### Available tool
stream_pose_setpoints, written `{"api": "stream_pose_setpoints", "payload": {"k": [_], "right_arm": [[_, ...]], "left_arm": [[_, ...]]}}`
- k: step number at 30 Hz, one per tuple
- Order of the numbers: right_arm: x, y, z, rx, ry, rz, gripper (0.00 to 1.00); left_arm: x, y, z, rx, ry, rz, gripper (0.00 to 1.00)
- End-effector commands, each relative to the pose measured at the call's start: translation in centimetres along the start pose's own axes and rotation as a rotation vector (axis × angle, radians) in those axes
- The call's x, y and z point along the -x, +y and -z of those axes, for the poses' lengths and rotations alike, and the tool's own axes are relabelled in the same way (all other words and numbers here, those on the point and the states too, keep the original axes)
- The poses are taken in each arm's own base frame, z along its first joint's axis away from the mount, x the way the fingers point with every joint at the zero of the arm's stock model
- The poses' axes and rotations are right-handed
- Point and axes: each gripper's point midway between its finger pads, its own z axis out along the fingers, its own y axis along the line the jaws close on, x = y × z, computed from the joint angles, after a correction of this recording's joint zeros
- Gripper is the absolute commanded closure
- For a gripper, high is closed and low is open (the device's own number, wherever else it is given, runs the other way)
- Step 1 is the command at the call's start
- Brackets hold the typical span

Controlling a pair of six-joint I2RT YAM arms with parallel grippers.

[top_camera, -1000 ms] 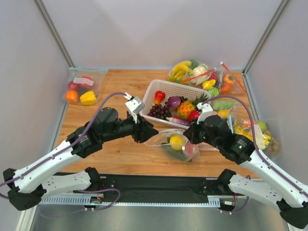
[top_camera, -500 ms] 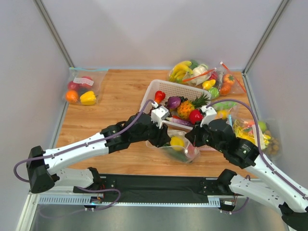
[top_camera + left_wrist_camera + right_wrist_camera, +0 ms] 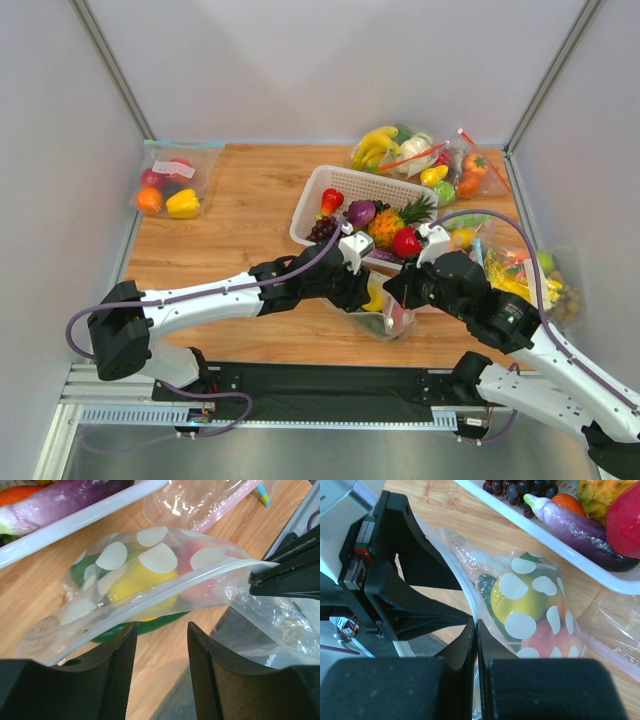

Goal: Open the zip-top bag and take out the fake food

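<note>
Now that your left gripper (image 3: 160, 628) has swung in from the left, its jaws stand apart just under the zip rim of the clear, white-dotted soft plastic zip-top bag (image 3: 150, 577), not yet pinching. Your right gripper (image 3: 474, 624) is clamped on the rim's far end. The bag lies on the wooden table (image 3: 230, 200) beside the white plastic basket (image 3: 306, 208), with the green, yellow and pink fake food (image 3: 502, 602) inside; the pull-apart looks close.
</note>
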Motion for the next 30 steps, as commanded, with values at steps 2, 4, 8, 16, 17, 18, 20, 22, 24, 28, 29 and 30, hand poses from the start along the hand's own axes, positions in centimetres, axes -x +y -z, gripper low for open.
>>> {"api": "stream_pose_setpoints", "payload": {"k": [2, 4, 8, 16, 17, 18, 20, 22, 24, 28, 29, 30], "right_arm": [[1.1, 0.9, 0.3, 0.034, -0.043, -0.012, 1.0], [1.0, 1.0, 0.2, 0.04, -0.043, -0.012, 1.0], [1.0, 1.2, 0.2, 0.054, -0.042, -0.015, 1.0], [1.3, 1.8, 0.5, 0.081, -0.044, 0.002, 1.0], [1.4, 1.9, 0.5, 0.088, -0.044, 0.005, 1.0], [1.2, 1.9, 0.5, 0.089, -0.039, 0.004, 1.0], [1.0, 2.0, 0.3, 0.098, -0.03, 0.002, 1.0], [0.9, 2.3, 0.1, 0.112, -0.03, -0.003, 1.0], [0.9, 2.4, -0.1, 0.12, -0.033, -0.013, 1.0], [0.7, 2.3, -0.4, 0.113, -0.034, -0.027, 1.0], [0.7, 2.3, -0.5, 0.115, -0.035, -0.026, 1.0], [0.6, 2.3, -0.6, 0.117, -0.034, -0.026, 1.0]], "left_arm": [[1.3, -1.4, -0.5, -0.031, -0.061, 0.005, 0.47], [1.1, -1.1, -1.2, -0.019, -0.065, 0.003, 0.44], [0.8, 0.4, -2.3, 0.061, -0.082, 0.008, 0.37], [1.5, 1.1, -4.2, 0.084, -0.14, -0.007, 0.01], [1.7, 1.0, -4.3, 0.078, -0.152, -0.012, 0.01], [1.8, 0.9, -4.6, 0.074, -0.15, -0.017, 0.01], [1.8, 0.5, -5.0, 0.053, -0.141, -0.026, 0.01], [1.6, 0.1, -5.7, 0.028, -0.136, -0.03, 0.01], [1.7, -0.3, -6.2, 0.003, -0.144, -0.031, 0.01], [1.9, -1.2, -6.6, -0.047, -0.156, -0.039, 0.01], [2.1, -1.3, -6.7, -0.05, -0.164, -0.042, 0.01], [2.0, -1.7, -6.7, -0.072, -0.162, -0.044, 0.01]]}}
